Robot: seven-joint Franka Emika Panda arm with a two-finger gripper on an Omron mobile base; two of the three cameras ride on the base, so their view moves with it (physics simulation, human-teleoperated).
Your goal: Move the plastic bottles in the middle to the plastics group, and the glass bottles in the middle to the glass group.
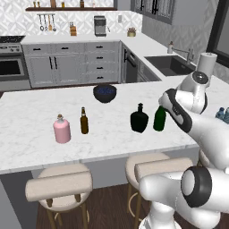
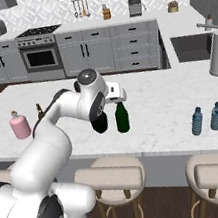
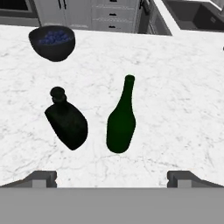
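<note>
The marble bench [image 1: 36, 116] carries everything; the left base view shows the glass group toward its left end, the squat pink bottle [image 1: 62, 129] just beside the slim brown bottle [image 1: 84, 120], while the arm hides most of the right end there, leaving just the tops of bottles at the picture's right edge; the right base view shows that end in full, two pale-blue bottles [image 2: 197, 121] [image 2: 216, 116] standing side by side near the front edge, well apart from the middle; the hand view adds a dark bowl [image 3: 52, 42] toward the back edge; the green wine bottle [image 3: 121, 118] and the squat black bottle [image 3: 66, 120] stand upright mid-bench, near each other but apart; the gripper [image 3: 112, 178] hangs above them, fingers spread wide and holding nothing, the green bottle roughly centred between them.
</note>
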